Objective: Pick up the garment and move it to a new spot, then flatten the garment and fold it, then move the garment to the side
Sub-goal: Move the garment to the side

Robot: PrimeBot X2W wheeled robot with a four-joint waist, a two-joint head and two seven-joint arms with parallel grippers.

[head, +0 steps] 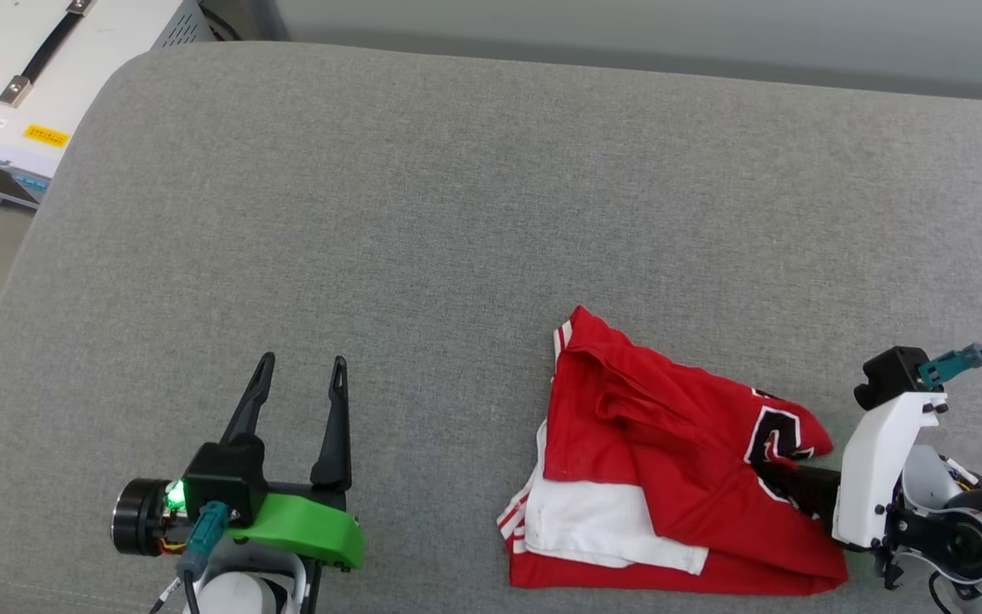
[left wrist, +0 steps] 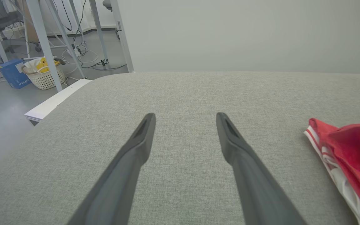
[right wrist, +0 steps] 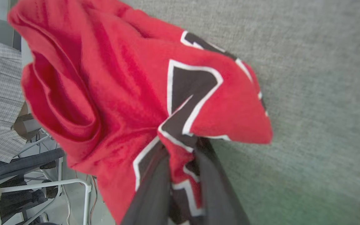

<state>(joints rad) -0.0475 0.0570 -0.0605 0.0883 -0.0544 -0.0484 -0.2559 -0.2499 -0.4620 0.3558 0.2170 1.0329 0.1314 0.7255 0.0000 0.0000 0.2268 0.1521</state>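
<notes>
The garment [head: 661, 443] is a red jersey lying crumpled on the grey padded surface [head: 457, 213] at the front right, with a white sleeve and striped trim at its near left. Part of the black, white-edged print faces right. My right gripper [head: 776, 477] reaches in from the right, its fingers pinched on the printed edge. In the right wrist view the two dark fingers [right wrist: 155, 187] clamp a fold of the garment [right wrist: 120, 78] at the number. My left gripper [head: 302, 362] rests open at the front left, well clear of the garment [left wrist: 352, 150], with nothing between its fingers [left wrist: 136, 150].
A white equipment case [head: 48, 77] stands off the surface's far left corner. The left wrist view shows a woven basket [left wrist: 44, 76], a blue box [left wrist: 11, 73] and metal table legs on the floor beyond. Bare grey surface stretches across the middle and back.
</notes>
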